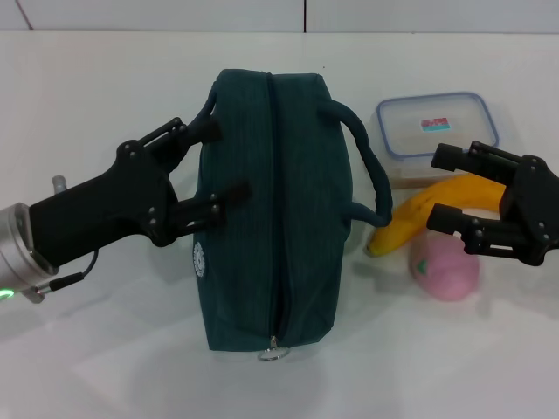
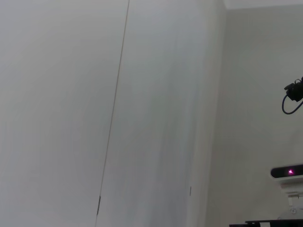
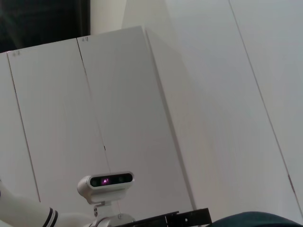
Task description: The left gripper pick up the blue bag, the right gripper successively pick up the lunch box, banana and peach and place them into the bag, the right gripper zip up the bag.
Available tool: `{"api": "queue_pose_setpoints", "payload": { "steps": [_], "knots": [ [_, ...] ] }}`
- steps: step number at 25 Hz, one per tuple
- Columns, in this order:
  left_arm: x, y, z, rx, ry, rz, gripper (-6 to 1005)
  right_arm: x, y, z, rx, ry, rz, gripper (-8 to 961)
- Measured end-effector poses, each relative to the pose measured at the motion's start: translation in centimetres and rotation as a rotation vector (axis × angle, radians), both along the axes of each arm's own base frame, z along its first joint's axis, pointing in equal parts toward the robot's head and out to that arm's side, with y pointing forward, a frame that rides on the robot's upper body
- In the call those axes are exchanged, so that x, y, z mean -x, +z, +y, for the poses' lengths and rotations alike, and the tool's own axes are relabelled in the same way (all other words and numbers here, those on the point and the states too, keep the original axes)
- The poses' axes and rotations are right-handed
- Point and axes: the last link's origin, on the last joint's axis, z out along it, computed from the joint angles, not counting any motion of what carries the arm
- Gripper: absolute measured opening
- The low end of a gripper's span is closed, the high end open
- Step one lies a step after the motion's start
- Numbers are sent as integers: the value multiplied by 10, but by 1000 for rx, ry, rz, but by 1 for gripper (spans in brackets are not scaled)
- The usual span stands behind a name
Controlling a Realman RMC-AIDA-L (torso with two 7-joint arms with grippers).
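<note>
Left gripper jaws apart at blue bag left side; right gripper jaws apart over banana, peach beside.

A dark teal-blue bag with a small white round logo lies on a white table. To its right sit a yellow banana, a pink peach, and farther off a clear lunch box with a blue rim and red-and-blue label. Both grippers, left and right, are black; the left has a silver wrist with a green light.
</note>
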Motion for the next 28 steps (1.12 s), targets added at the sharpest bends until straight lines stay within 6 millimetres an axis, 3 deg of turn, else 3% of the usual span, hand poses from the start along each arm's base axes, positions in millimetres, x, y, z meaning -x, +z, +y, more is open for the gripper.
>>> {"api": "queue_pose_setpoints", "payload": {
  "steps": [9, 18, 23, 28],
  "knots": [
    [1, 1, 0, 3, 14, -12, 866, -1, 0, -3, -4, 7, 3, 843],
    [1, 21, 15, 153, 164, -77, 854, -3, 3, -3, -4, 11, 0, 843],
    [5, 11, 23, 182, 254, -62, 848, -3, 4, -4, -4, 10, 0, 842],
    [-5, -5, 30, 239, 274, -51, 841, -4, 4, -4, -4, 11, -1, 842]
  ]
}}
